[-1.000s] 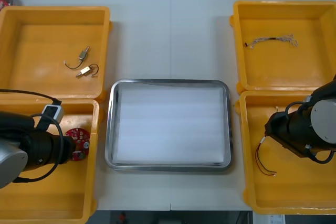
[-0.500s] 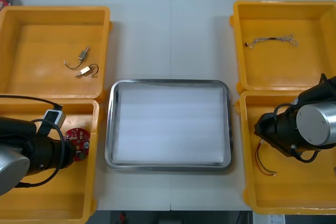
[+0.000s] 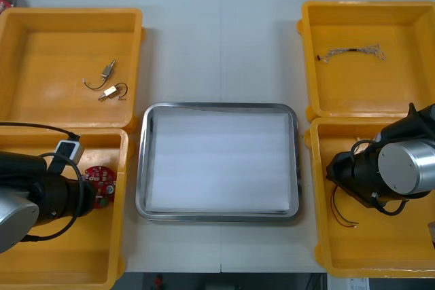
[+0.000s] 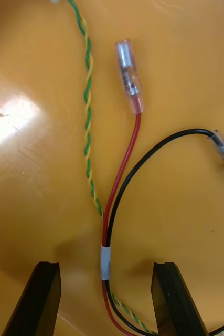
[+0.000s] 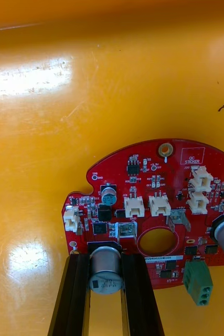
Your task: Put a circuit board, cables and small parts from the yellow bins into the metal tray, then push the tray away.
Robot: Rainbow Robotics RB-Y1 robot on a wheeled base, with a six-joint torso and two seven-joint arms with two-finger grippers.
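Note:
A round red circuit board (image 5: 159, 210) lies in the near left yellow bin (image 3: 68, 249). My left gripper (image 5: 107, 262) is shut on the grey cylinder part at the board's edge, one finger on each side of it. From the front, the board (image 3: 103, 180) shows just past the left gripper (image 3: 92, 191). In the near right bin (image 3: 380, 249), my right gripper (image 4: 105, 268) is open low over a red and black cable (image 4: 123, 173). The cable's white band sits between the fingers, untouched. A twisted cable (image 4: 88, 115) lies beside it. The metal tray (image 3: 217, 106) stands mid-table, white inside.
The far left bin (image 3: 41, 39) holds small metal parts (image 3: 109, 81). A thin cable (image 3: 352, 51) lies in the far right bin (image 3: 408, 25). Bin walls stand close around both grippers. Bare table stretches beyond the tray's far edge.
My left gripper has shut on the circuit board's grey part. The right arm has shifted a little toward the tray side of its bin, still open.

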